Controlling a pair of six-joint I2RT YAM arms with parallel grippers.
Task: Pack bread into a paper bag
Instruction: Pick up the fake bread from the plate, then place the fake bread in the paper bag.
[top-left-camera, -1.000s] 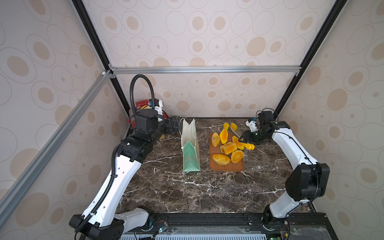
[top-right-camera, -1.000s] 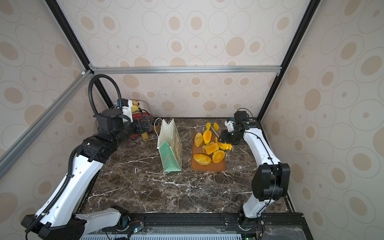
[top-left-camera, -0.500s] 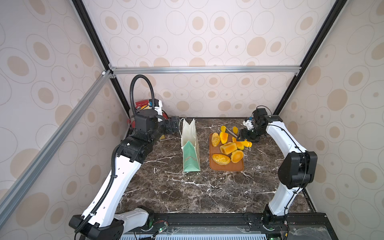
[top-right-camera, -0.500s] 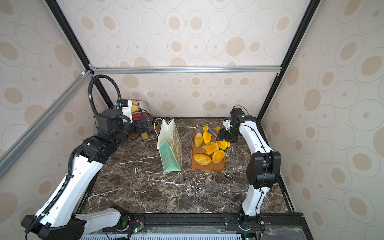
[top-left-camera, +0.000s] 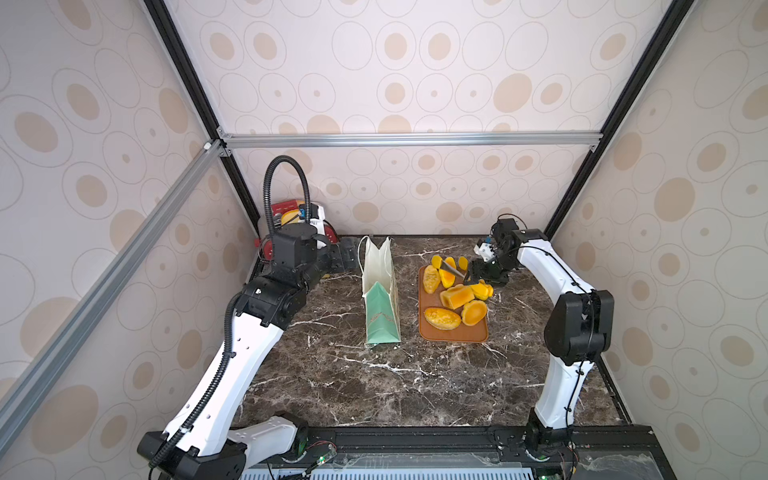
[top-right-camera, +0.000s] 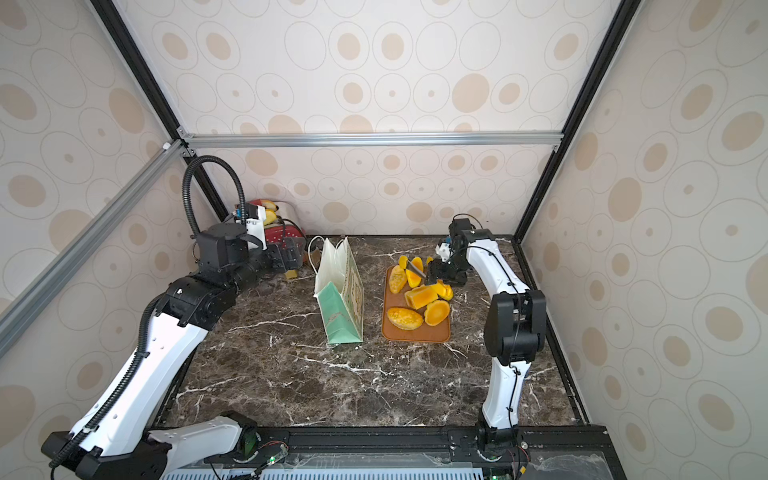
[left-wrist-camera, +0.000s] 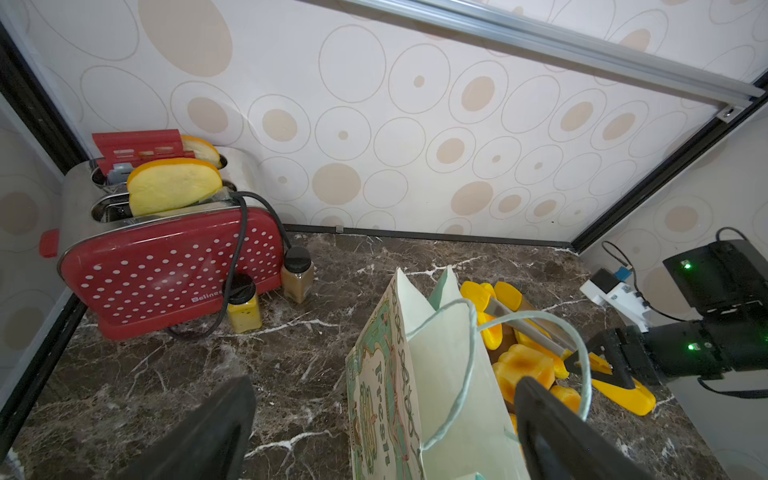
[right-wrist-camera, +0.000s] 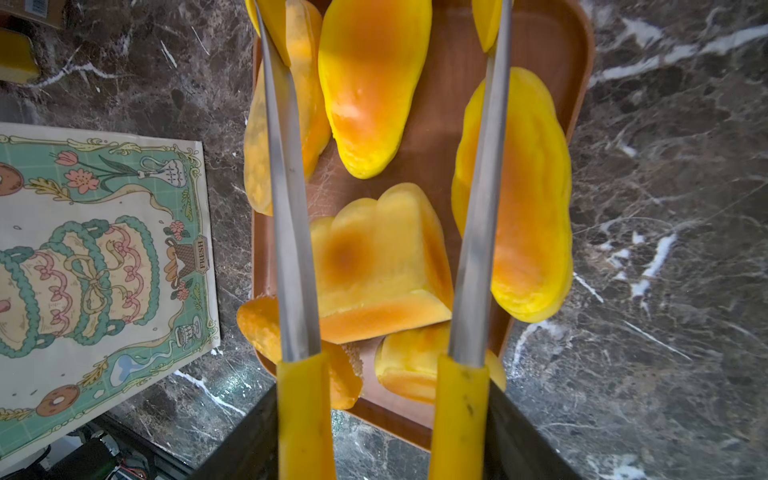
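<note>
6 bread pcs (top-left-camera: 456, 296) on tray (top-left-camera: 453, 337), 1 paper bag (top-left-camera: 380, 316); R gripper (top-left-camera: 478, 274) pinching tongs (right-wrist-camera: 291, 208), L gripper (left-wrist-camera: 384, 399) spread.

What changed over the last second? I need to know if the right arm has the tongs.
The right arm's elbow swung inward and the right tool, clamped on the tongs, edged toward the tray; the tongs' tips spread wider. Nothing was let go. Left tool, paper bag and bread stayed put.

Open marble tabletop (top-left-camera: 374, 386) lies in front; the paper bag (top-left-camera: 380, 316) stands just beside the tray (top-left-camera: 453, 334).
</note>
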